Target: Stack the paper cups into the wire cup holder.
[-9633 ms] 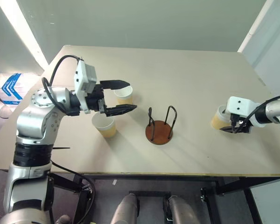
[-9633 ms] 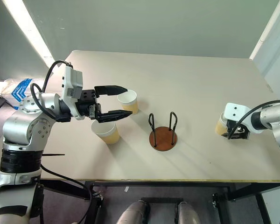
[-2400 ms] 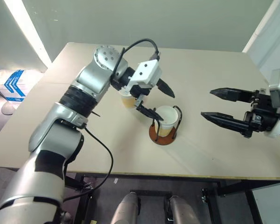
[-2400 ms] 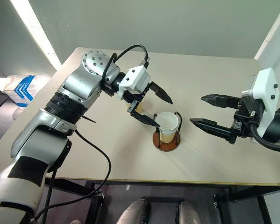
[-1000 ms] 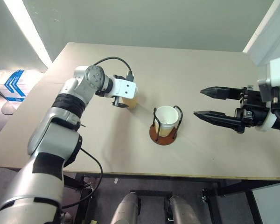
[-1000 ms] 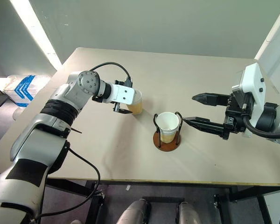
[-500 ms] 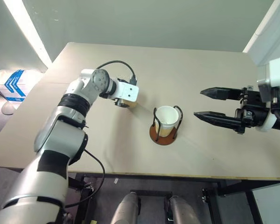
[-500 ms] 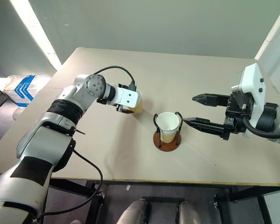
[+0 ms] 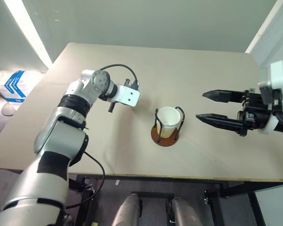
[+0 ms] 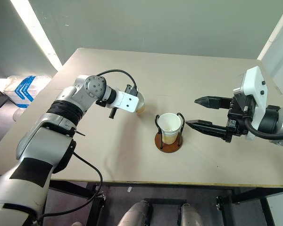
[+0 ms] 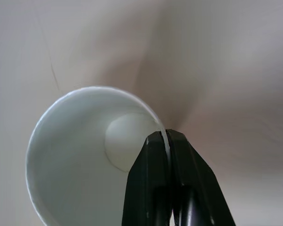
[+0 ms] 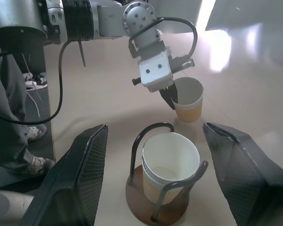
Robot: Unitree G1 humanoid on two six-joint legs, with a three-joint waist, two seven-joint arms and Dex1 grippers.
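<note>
The left pincer (image 11: 166, 141) is clamped on the rim of a cup (image 11: 85, 155), one finger inside the mouth and one outside, at the rim's left side as the head views show it. That cup (image 10: 140, 104) stands upright on the tabletop (image 10: 188, 80), mouth up, just left of and a little farther than the holder (image 10: 169, 141). The holder sits near the tabletop's middle with its two wire loops upright and cups already nested inside (image 10: 170, 127), their mouth open upward. The move ahead likely turns on this: the held cup's long axis is vertical and so is the holder's stack, so the cup wants lifting clear of the loops, a short carry right and nearer, then lowering straight into the open mouth. The left arm is plainly the nearer one, since it already has the cup. The right pincer (image 10: 202, 112) hangs spread wide and empty to the holder's right, pointing at it, apart from it.
</note>
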